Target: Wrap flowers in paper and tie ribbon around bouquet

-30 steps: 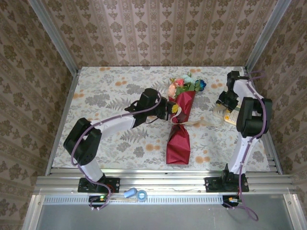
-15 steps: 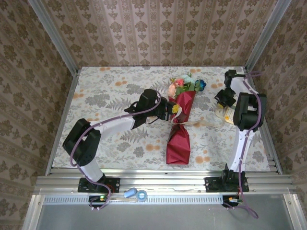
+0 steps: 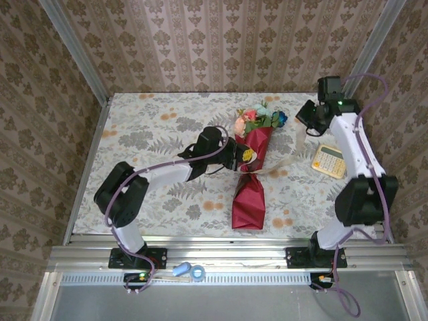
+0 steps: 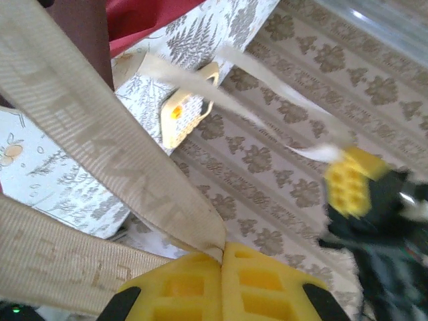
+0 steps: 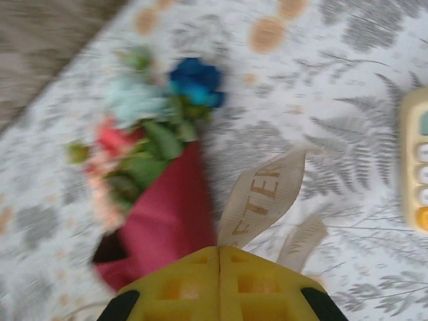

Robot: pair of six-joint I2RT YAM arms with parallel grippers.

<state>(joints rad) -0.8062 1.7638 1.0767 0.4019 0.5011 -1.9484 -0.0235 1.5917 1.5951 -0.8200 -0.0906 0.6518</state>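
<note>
Left gripper (image 4: 221,261) pads are closed, pinching the ribbon (image 4: 93,140) beside the bouquet (image 3: 250,190). The bouquet lies mid-way across the table (image 3: 147,134), blooms toward the far edge. Right gripper (image 5: 219,264) is now closed on the ribbon's other end. Its arm has swung to the far right, uncovering the calculator (image 3: 328,160).

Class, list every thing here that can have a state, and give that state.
bouquet, wrapped, lying flat
ribbon, pinched by both grippers
left gripper, shut on the ribbon
right gripper, shut on the ribbon
calculator, lying face up
</note>
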